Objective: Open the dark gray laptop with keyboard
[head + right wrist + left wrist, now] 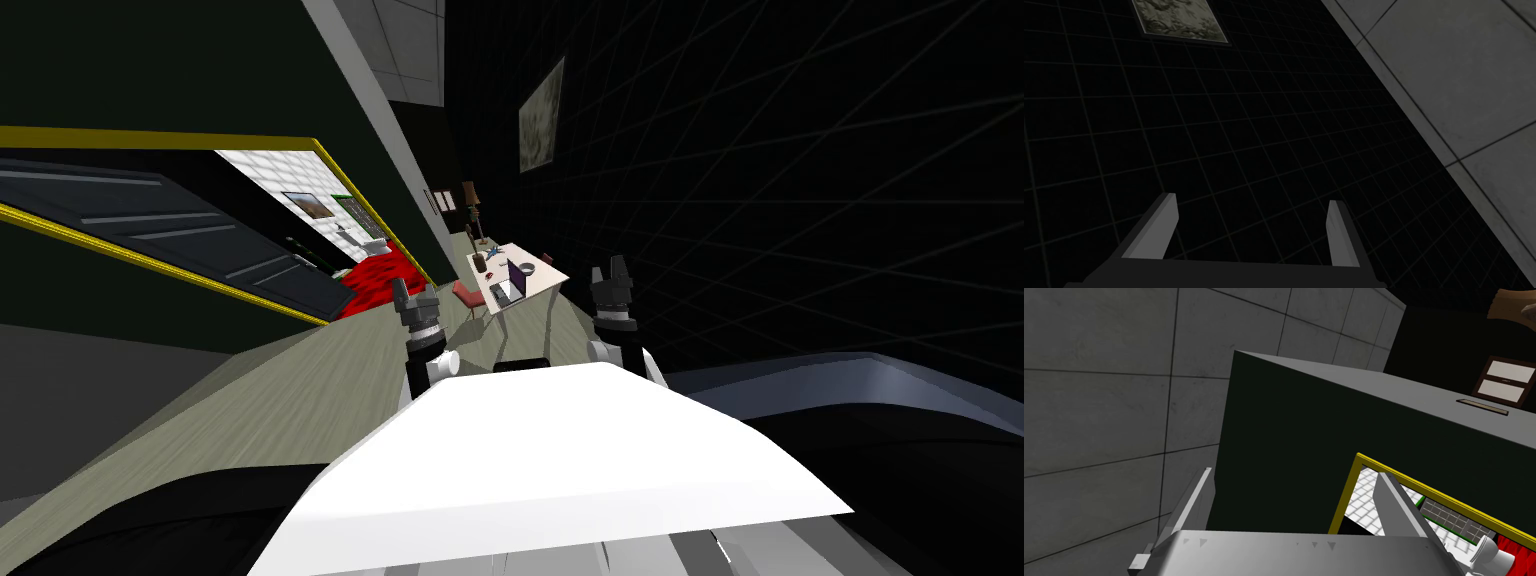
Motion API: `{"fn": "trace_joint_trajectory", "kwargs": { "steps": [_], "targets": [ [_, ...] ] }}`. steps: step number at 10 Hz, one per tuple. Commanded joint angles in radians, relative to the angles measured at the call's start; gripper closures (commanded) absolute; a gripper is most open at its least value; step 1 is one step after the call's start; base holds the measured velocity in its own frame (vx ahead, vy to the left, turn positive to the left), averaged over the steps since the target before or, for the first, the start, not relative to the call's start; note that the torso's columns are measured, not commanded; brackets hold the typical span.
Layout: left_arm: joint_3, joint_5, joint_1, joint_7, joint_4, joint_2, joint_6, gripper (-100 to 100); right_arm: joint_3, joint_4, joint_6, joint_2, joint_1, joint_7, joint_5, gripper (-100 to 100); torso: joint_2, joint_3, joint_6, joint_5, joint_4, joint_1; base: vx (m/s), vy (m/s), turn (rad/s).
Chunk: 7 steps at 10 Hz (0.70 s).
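Observation:
A small dark laptop sits far ahead on a pale table, its lid standing up with a purple screen. My left gripper is raised in front of my chest, well short of the table, and its fingers stand open with nothing between them. My right gripper is held up at about the same height on the other side, fingers open and empty too.
A red chair stands beside the table's near left edge. A cup, a ring-shaped object and a lamp lie on or behind the table. An open dark door in a yellow frame is on my left. A dark tiled wall runs along my right.

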Motion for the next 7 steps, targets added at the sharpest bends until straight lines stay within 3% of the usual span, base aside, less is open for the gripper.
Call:
{"fn": "trace_joint_trajectory", "kwargs": {
  "steps": [1, 7],
  "targets": [
    [0.000, 0.000, 0.000, 0.000, 0.000, 0.000, 0.000, 0, 0.000, 0.000, 0.000, 0.000, 0.000, 0.000, 0.000, 0, 0.040, -0.082, 0.000, 0.000, 0.041, 0.000, 0.000, 0.000, 0.000],
    [0.000, 0.000, 0.000, 0.000, 0.000, 0.000, 0.000, 0, 0.000, 0.000, 0.000, 0.000, 0.000, 0.000, 0.000, 0, 0.470, -0.939, 0.000, 0.000, 0.470, 0.000, 0.000, 0.000, 0.000]
  ]
}}
